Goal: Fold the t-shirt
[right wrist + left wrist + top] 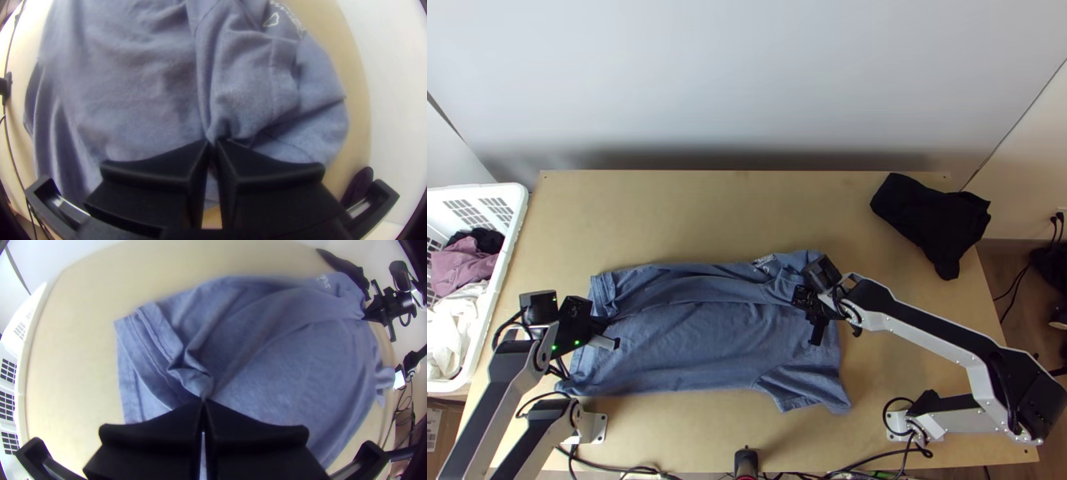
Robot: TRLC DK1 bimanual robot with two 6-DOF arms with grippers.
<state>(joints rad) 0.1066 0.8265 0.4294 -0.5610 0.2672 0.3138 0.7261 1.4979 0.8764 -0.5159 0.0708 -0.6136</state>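
Note:
The blue t-shirt (691, 344) lies across the near half of the table, its far strip folded over toward the near side and a short sleeve spread at the near right. My left gripper (605, 332) is over its left end, my right gripper (813, 314) over its right part. In the left wrist view, my left gripper (203, 406) is shut on a gathered bit of the t-shirt (289, 360) beside a hemmed edge. The right wrist view has my right gripper (213, 149) shut on the folded layer of the t-shirt (133, 89), close to some pale lettering.
A bunched black garment (935, 220) lies at the table's far right. The white basket (511, 240) holding several clothes stands at the left edge. Bare table (707, 216) stretches beyond the shirt. Cables and a small black device (746, 462) are at the near edge.

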